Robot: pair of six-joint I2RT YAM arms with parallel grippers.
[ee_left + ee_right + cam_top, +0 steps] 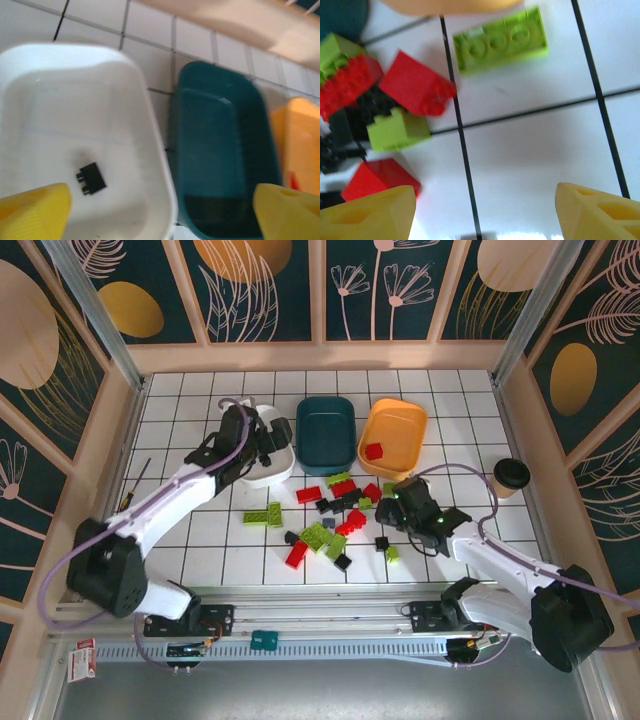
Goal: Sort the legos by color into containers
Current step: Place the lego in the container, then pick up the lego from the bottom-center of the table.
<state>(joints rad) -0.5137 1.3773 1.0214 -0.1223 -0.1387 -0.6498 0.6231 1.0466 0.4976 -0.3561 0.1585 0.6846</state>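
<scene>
Barely begun — one black lego point(90, 178) lay in the white bin point(50, 90) under the left hand point(160, 212), spread wide and empty, and one red lego point(374, 451) in the orange bin point(410, 425). The teal bin point(325, 430) looked empty; the pile point(335, 510) lay on the table point(200, 540) beneath the right hand point(485, 212) — parted, holding nothing.

White tiled table point(460, 405), dark grout lines, framed by a pale wooden rim point(320, 356).

Right of centre, close to the right rim: round paper cup point(513, 474) with dark lid, upright.

Left edge of the tiles: thin dark rod-like tool point(137, 481), lying tilted, yellowish at its lower end; type unclear.

Upper frame: dark teal wall panels point(260, 290) with tan discs and pale line-drawn flowers. Slanting metal posts point(95, 310) at upper left and upper right.

Bottom: metal rail point(320, 602) across the near edge. Below it, a small teal block point(263, 640) on a perforated strip. Lower left corner: red-and-white tag point(82, 660), print unreadable.
</scene>
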